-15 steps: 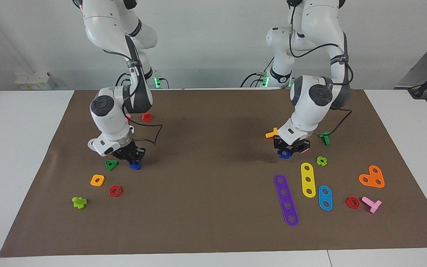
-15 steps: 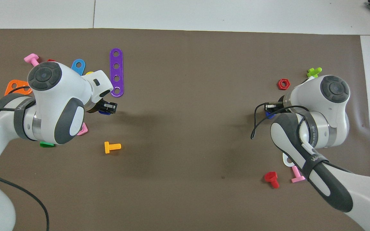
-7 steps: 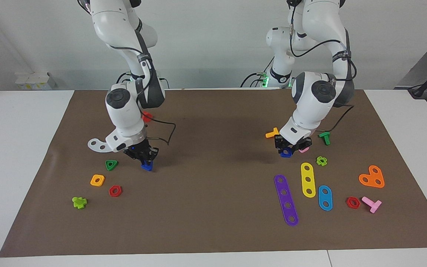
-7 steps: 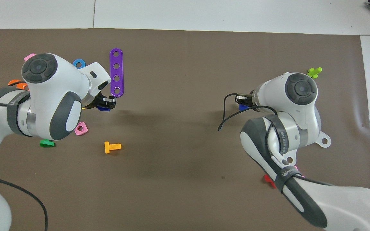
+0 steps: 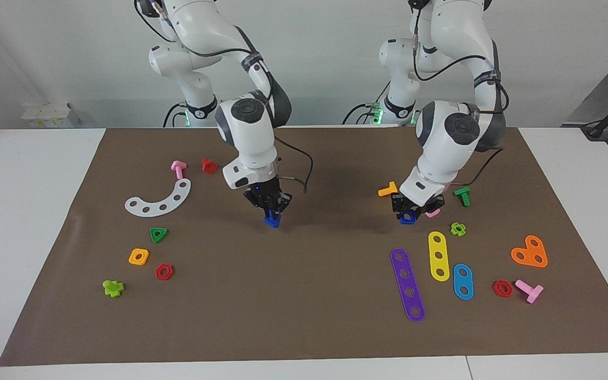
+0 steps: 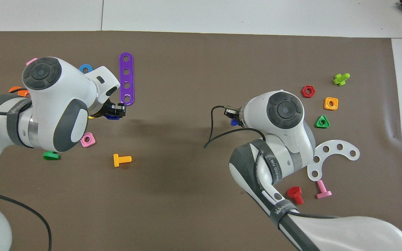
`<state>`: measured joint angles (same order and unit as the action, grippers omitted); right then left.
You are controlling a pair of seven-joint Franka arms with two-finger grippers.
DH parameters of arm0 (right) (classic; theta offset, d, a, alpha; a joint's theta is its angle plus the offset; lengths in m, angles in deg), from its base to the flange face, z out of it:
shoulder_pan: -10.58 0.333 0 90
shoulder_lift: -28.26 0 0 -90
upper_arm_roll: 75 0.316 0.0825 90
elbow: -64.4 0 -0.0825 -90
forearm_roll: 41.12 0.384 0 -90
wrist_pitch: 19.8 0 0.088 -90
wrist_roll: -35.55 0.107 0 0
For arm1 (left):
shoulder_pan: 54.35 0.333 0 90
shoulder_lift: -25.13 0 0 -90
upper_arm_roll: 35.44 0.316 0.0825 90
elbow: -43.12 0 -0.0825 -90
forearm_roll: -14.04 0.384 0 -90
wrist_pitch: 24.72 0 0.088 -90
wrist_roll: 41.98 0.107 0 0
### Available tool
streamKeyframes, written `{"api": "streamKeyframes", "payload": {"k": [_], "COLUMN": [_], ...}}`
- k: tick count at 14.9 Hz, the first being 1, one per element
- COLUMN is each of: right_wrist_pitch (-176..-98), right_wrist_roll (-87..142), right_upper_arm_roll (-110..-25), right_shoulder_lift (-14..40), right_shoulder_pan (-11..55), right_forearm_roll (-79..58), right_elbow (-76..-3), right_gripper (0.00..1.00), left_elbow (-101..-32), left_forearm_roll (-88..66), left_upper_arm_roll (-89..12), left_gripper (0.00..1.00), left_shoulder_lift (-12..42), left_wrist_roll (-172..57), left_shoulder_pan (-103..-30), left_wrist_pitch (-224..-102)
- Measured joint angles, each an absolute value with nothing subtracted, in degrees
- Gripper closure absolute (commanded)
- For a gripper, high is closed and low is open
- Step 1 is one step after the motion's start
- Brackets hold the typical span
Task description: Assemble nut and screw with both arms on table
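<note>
Dark-blue nut (image 5: 407, 219), square, clamped in left tool (image 5: 412, 212); dark-blue screw (image 5: 272, 220) clamped in right tool (image 5: 271, 212).

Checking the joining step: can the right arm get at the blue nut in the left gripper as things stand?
Probably yes. Only bare table lies between the right gripper, shut on the screw, and the nut in the left gripper. Already full, it could only bring the screw up to the nut.
</note>
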<state>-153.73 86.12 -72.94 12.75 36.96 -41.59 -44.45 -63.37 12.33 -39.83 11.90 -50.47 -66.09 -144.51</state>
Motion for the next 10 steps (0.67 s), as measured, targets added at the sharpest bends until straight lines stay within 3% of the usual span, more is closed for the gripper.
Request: {"api": "streamKeyframes", "payload": {"k": [8, 9, 10], "right_wrist_pitch": [-153.58, -153.59, -153.62], "right_wrist_roll": [94.88, 94.92, 94.92], "right_upper_arm_roll": [-73.01, -73.01, -73.03], "right_shoulder_lift": [6.25, 5.38, 4.91], "right_shoulder_pan": [44.59, 44.92, 45.05], "right_forearm_roll": [-44.83, -45.05, -45.24], "right_elbow": [-41.89, -41.70, -41.44], "right_gripper": [1.00, 0.96, 0.34], "left_elbow": [-61.37, -61.27, -61.12], "left_forearm_roll": [11.80, 11.77, 11.68], "left_upper_arm_roll": [-39.96, -39.94, -39.95], "left_gripper": [1.00, 1.00, 1.00], "left_shoulder_lift": [11.90, 11.90, 11.90], "left_wrist_roll": [-54.43, -54.64, -54.74], "left_shoulder_pan": [-67.24, -67.39, -67.55], "left_wrist_pitch": [-142.31, -142.14, -142.04]}}
